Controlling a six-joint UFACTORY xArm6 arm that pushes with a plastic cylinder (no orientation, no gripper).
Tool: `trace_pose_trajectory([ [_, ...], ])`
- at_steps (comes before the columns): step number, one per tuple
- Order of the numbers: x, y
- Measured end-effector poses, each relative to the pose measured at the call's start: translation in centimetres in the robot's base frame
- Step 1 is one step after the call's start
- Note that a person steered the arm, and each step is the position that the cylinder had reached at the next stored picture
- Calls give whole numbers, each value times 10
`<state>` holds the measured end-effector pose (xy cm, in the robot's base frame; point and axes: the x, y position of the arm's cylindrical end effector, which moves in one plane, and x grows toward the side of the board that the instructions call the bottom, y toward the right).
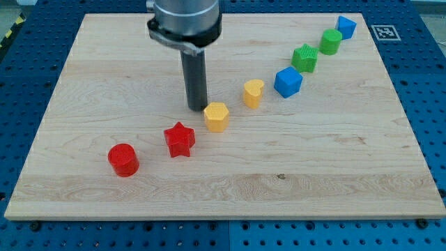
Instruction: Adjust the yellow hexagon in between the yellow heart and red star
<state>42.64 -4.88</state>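
Yellow hexagon [217, 116] sits mid bench [334, 167], between red star [180, 139] at lower left and yellow heart [253, 93] at upper right, apart from both. Tip [196, 107] just beside hexagon, on its upper left, maybe touching, hard to tell. Arm has no jaws, only dark rod. Red round block [123, 160] past star, lower left. Past heart, going up right: blue block [288, 81], green block [304, 58], green round block [330, 42], blue block [345, 27]. All blocks make one slanted line.

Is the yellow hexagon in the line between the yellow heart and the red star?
Yes: the yellow hexagon sits between yellow heart and red star.
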Motion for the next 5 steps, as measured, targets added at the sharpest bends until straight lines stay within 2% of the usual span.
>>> trace_pose_trajectory([
  [1,-55,0],
  [2,-88,14],
  [3,-108,30],
  [4,-109,42],
  [5,-141,58],
])
